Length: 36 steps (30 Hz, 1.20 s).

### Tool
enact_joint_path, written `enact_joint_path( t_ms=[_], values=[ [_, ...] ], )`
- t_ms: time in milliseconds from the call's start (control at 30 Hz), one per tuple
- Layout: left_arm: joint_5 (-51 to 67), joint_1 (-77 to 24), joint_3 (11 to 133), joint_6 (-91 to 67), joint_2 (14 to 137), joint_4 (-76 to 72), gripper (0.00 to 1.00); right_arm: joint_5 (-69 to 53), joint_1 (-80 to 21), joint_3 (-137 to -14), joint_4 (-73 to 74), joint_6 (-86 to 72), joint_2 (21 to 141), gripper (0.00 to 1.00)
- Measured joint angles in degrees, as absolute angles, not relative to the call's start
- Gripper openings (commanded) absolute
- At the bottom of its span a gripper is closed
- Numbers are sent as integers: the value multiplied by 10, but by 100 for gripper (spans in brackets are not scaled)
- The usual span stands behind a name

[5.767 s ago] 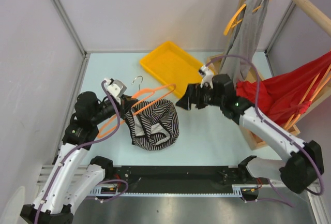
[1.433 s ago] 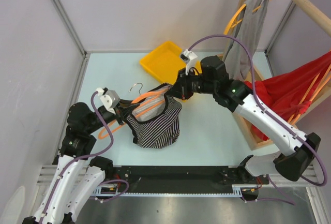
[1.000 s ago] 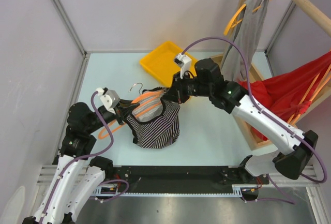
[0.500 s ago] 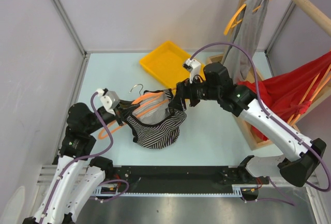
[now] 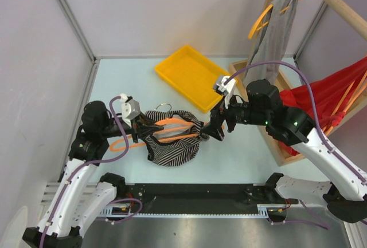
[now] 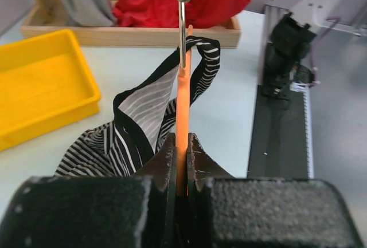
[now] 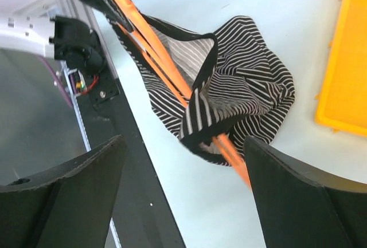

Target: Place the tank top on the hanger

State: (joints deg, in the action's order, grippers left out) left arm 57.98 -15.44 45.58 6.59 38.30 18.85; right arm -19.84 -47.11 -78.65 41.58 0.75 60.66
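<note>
Top view, 12 o'clock taken as away from the arm bases. The right gripper (image 5: 211, 131), shut on the striped cloth a second ago and held up by the hanger's 12 o'clock side, is now seen released, jaws spread wide, and drawn off to the 3 o'clock tip of the hanger (image 5: 172, 124), just beside the cloth with nothing held. The left gripper (image 6: 182, 145) is clenched on the hanger's bar near its middle, and the bar is kept off the table. The tank top (image 5: 172, 148) is found hanging from the hanger at mid-table; in the left wrist view one dark-edged strap is looped around the bar, and in the right wrist view the orange arm is seen passing through the cloth and out at its far side. The handover is judged partly done: one shoulder seems threaded, while the rest sags in a bunch toward 6 o'clock; whether the second strap is seated cannot be told. Bare table (image 5: 235, 162) is noted at 4 to 6 o'clock, bounded by the black rail (image 5: 195, 193). The yellow tray (image 5: 189, 71) lies near at 1 o'clock, the wooden base (image 5: 279, 150) at 3 o'clock under the right arm, and the side wall at 9 o'clock behind the left arm, so room is tightest there.
</note>
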Motion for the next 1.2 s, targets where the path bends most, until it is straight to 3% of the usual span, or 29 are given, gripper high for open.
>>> enact_joint_path(
  t_ms=[333, 633, 733, 800, 833, 867, 900, 967, 1000, 1067, 1100, 1167, 1200],
  values=[
    [695, -153, 485, 85, 399, 227, 0, -251, -496, -783, 427, 76, 629, 85],
    [729, -154, 493, 86, 402, 231, 0, -265, -553, -768, 440, 94, 668, 81],
    [734, -154, 493, 86, 404, 231, 0, -267, -567, -760, 446, 97, 669, 62],
    [738, -154, 493, 86, 405, 231, 0, -267, -573, -756, 450, 99, 670, 44],
    [738, -154, 493, 86, 405, 231, 0, -267, -575, -754, 451, 100, 670, 32],
    [739, -154, 493, 86, 406, 231, 0, -267, -576, -754, 452, 98, 670, 5],
    [740, -154, 494, 86, 406, 231, 0, -267, -576, -753, 452, 97, 670, 0],
    [746, -154, 496, 86, 409, 233, 9, -270, -576, -753, 452, 94, 670, 0],
    [748, -153, 497, 86, 410, 234, 32, -271, -576, -752, 450, 93, 669, 0],
    [750, -153, 499, 90, 414, 234, 52, -270, -577, -748, 448, 91, 665, 0],
    [750, -153, 501, 90, 416, 235, 68, -270, -577, -747, 447, 88, 664, 0],
    [743, -153, 504, 91, 417, 232, 82, -259, -579, -743, 446, 80, 661, 0],
    [735, -153, 505, 91, 416, 232, 99, -254, -579, -741, 447, 75, 660, 0]
  ],
)
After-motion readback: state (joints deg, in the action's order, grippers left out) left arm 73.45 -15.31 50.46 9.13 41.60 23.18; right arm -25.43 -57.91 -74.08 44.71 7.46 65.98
